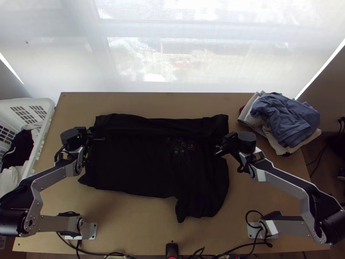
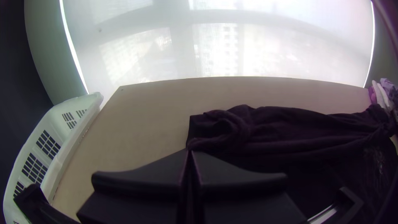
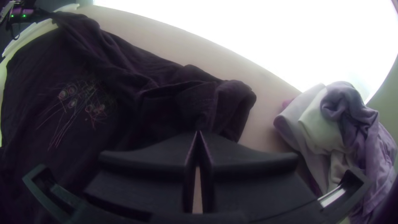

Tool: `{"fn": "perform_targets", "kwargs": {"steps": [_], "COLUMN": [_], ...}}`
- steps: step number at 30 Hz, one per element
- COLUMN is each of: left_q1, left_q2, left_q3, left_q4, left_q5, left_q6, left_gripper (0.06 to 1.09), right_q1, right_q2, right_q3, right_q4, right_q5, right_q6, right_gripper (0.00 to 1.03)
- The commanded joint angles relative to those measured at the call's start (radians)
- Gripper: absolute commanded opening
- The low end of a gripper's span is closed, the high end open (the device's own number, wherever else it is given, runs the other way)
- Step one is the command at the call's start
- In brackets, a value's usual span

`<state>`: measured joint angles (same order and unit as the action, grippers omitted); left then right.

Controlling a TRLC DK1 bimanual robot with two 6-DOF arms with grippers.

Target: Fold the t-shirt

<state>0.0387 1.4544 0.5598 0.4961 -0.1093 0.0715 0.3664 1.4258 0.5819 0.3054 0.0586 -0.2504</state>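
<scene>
T-shirt [image 1: 138, 164] is on the table [image 1: 129, 224], and I'd call your job early days tbh. It's mostly spread out flat with the print [image 1: 183, 147] showing, and there's a rumpled band along the far side that looks turned over on itself. So you've maybe got the start of one fold. Toward the right, a flap of it sticks out on the near side, so it's nowhere near a neat rectangle. I'd guess you still need to bring the long side over properly, tuck that flap in, then fold it down smaller.

As for your jaws, the left gripper [image 2: 190, 152] is at the shirt's left end, toward the far side, tips together right by the rumpled band. Your right gripper [image 3: 199, 133] is at the right-hand edge, just nearer you than the band, and its tips look together too, with cloth right up beside them. Can't tell if either one has a pinch of fabric, so I'd check that before you pull, or the fold could just slip away from you.
</scene>
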Motion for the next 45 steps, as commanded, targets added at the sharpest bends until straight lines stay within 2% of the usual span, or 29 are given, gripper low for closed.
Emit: {"fn": "perform_targets", "kwargs": {"steps": [1, 25, 45], "left_q1": [0.007, 0.046, 0.046], "left_q2": [-0.037, -0.026, -0.048], "left_q3": [-0.052, -0.116, -0.127], "left_q4": [-0.002, 0.006, -0.001], "left_q5": [-0.001, -0.001, -0.001], "left_q6": [0.005, 0.031, 0.028], "left_gripper": [0.09, 0.09, 0.09], "right_q1": [0.006, 0.02, 0.059], "right_q2": [-0.034, -0.093, -0.149], "right_q3": [-0.044, -0.111, -0.136], "right_q4": [0.0, -0.006, -0.081], "right_q5": [0.0, 0.0, 0.006], "right_q6": [0.003, 0.014, 0.054], "right_gripper": [0.03, 0.03, 0.03]}}
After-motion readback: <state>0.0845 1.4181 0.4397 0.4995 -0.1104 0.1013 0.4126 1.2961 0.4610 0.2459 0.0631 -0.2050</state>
